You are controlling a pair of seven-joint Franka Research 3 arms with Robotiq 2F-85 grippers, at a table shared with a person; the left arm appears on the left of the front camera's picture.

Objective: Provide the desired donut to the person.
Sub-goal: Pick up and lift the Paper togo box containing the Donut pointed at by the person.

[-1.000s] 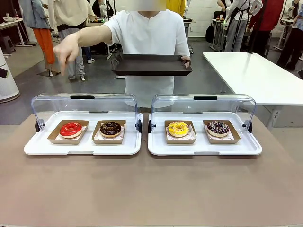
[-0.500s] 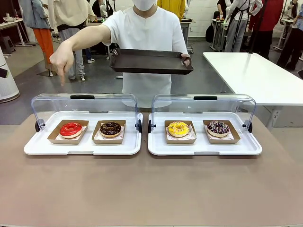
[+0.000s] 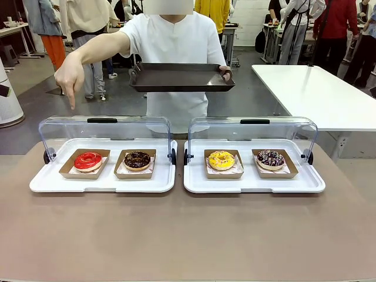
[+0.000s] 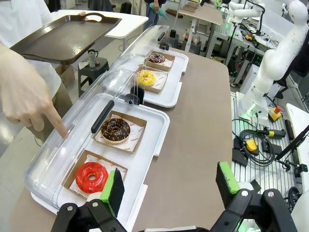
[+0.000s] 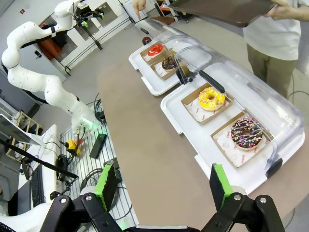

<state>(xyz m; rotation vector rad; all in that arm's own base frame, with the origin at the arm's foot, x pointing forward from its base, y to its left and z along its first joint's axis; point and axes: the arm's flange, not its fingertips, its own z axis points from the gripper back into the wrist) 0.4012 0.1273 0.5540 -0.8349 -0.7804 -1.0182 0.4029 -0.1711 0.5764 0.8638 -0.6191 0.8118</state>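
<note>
Across the table, person's pointing hand [image 3: 70, 76] now lower and further left than half a second ago, above the red donut [image 3: 88, 160] end of left lidded case [image 3: 106, 126]. Dark tray [image 3: 179, 77] nudged left. Wrist views: left gripper [image 4: 171, 180] and right gripper [image 5: 162, 178] spread wide, empty.

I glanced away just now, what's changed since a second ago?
The person's hand dropped and drifted toward the robot's left, finger now pointing down near the red donut. The brown tray shifted slightly the same way. Nothing on the table moved.
</note>
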